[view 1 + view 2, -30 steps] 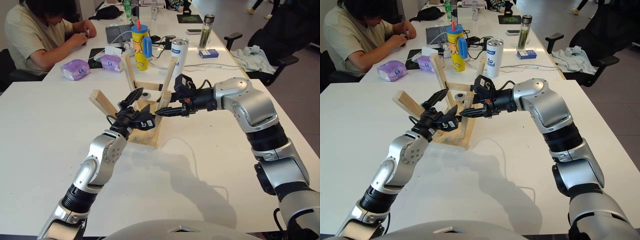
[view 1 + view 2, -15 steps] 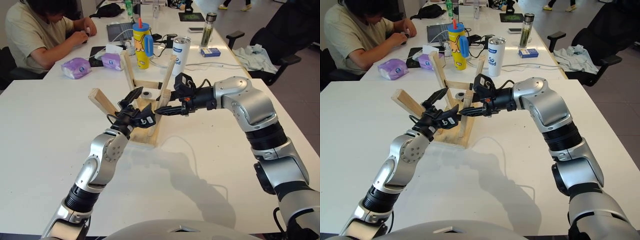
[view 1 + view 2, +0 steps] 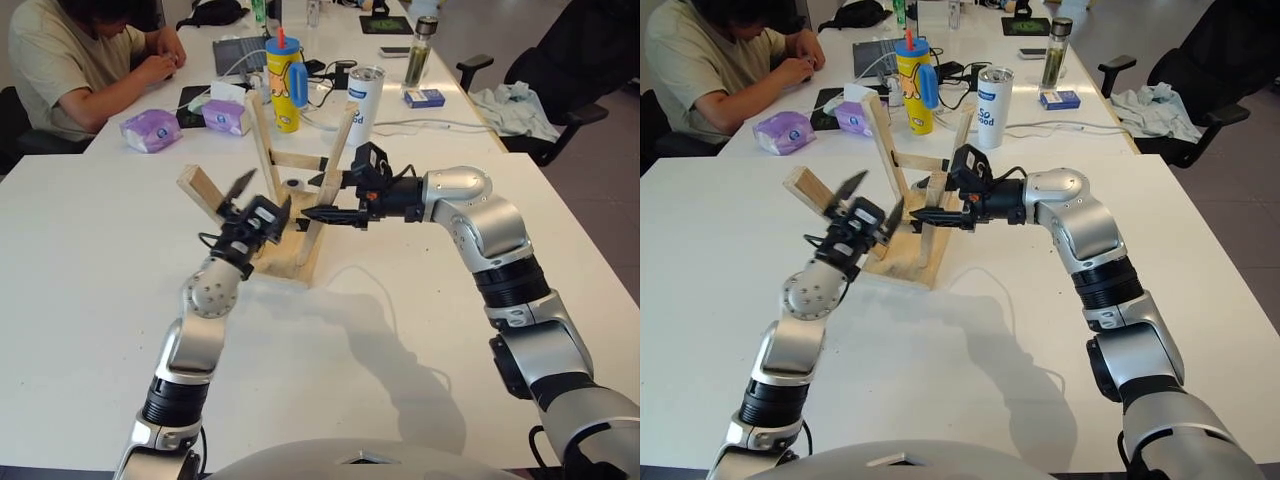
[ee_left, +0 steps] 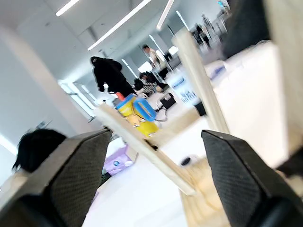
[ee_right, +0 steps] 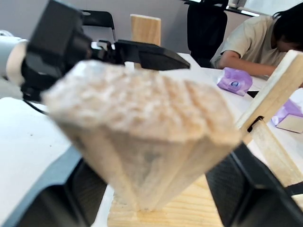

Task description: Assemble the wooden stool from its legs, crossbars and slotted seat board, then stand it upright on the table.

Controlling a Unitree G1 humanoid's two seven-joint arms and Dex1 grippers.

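Head view: the stool (image 3: 296,163) lies inverted on the table (image 3: 420,300), with its seat board (image 3: 275,268) down and its legs up. The right tool (image 3: 322,213) is clamped on one leg (image 3: 338,145). The left tool (image 3: 262,202) is spread wide and empty, just beside the right tool.

Left wrist view: the fingers (image 4: 78,175) are apart, with stool legs beyond them.

Right wrist view: the gripped leg's end sits between the pads.

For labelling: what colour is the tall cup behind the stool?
The cup is yellow with blue; clearest in left eye view.
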